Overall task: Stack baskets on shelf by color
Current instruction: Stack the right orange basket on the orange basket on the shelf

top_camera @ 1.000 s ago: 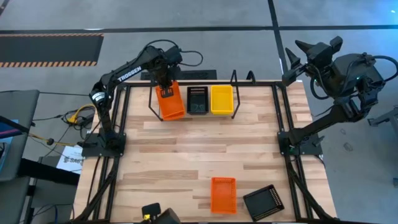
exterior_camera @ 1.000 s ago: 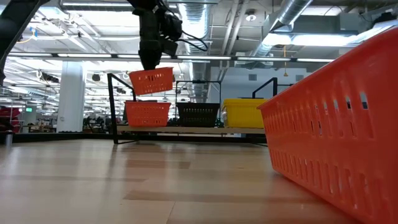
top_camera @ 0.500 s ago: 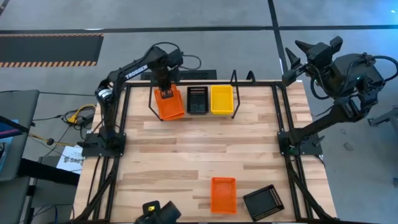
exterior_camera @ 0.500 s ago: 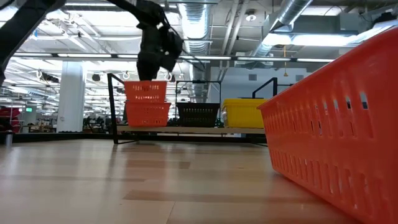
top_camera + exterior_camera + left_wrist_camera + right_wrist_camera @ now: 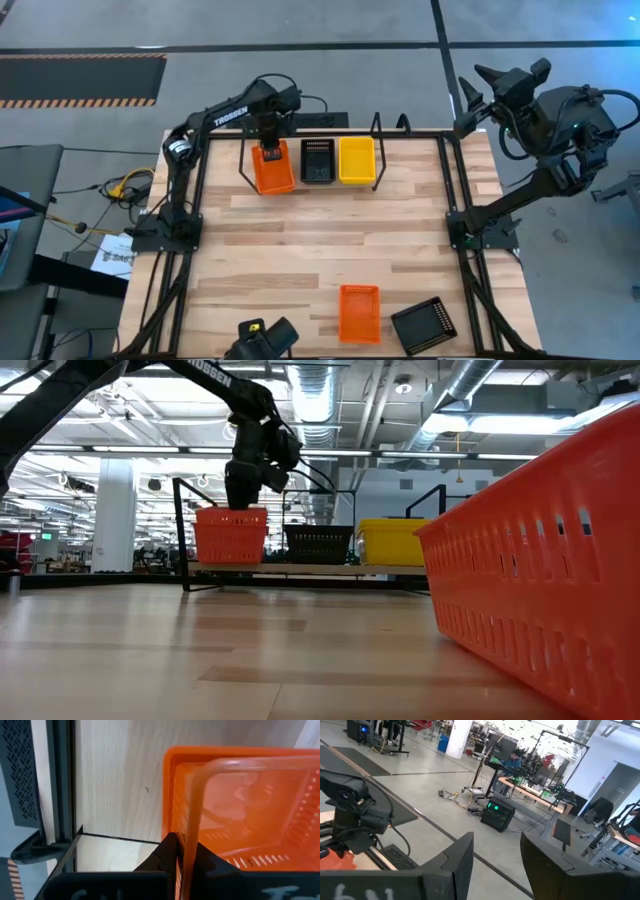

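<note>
The shelf (image 5: 378, 128) stands at the table's far edge with an orange basket, a black basket (image 5: 318, 160) and a yellow basket (image 5: 356, 160) side by side on it. My left gripper (image 5: 268, 140) is shut on a second orange basket (image 5: 274, 170), which sits nested in the first one (image 5: 231, 538). Another orange basket (image 5: 359, 312) and a black basket (image 5: 424, 325) lie on the table near its front edge. My right gripper (image 5: 478, 85) stands open, raised beyond the table's far right corner, with nothing in it. My left gripper pinches the upper orange basket's far short wall at its rim (image 5: 186, 840), one finger inside the basket and one outside. The fingers come from above, pointing down. The basket sits level inside the lower orange basket on the shelf, its rim a little above the other's.
The shelf's upright end loops (image 5: 181, 530) stand on either side of the row of baskets. The black frame (image 5: 455, 210) edges the tabletop. The middle of the wooden tabletop (image 5: 320, 240) is bare.
My left gripper has gone down with the orange basket. The basket hung tilted above the shelf, came level, and now sits nested in the orange basket on the shelf. The gripper stays shut on it.
</note>
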Controlling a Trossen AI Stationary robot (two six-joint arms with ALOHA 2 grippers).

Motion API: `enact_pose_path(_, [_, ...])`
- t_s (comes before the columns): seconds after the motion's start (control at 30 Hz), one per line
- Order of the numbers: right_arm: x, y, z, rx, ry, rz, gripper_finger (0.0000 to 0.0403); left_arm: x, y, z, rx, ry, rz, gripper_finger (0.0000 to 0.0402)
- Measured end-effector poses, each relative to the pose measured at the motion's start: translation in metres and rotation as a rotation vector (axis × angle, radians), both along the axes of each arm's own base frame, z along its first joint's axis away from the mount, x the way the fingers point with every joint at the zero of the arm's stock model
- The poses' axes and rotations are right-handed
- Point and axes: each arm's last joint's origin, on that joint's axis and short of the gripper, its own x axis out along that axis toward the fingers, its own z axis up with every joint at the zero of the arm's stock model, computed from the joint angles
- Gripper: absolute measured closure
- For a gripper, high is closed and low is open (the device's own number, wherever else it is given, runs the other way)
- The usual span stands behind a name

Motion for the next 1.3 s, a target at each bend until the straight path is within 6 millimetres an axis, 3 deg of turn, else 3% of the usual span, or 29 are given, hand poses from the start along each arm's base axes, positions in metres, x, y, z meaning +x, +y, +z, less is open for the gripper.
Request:
enact_pose_path(0.57, [0.0,0.0,0.0,0.001,-0.001,0.0,0.0218,0.002,0.001,-0.002,-0.015,-0.029,-0.004,0.0401])
enact_pose_path(0.97, [0.0,0.0,0.0,0.0,0.0,0.0,0.022,0.0,0.0,-0.024,-0.028,0.0,-0.019,0.0402])
enact_pose_path(1.3, [0.0,0.0,0.0,0.0,0.0,0.0,0.0221,0.004,0.003,-0.025,0.009,-0.037,-0.003,0.0402])
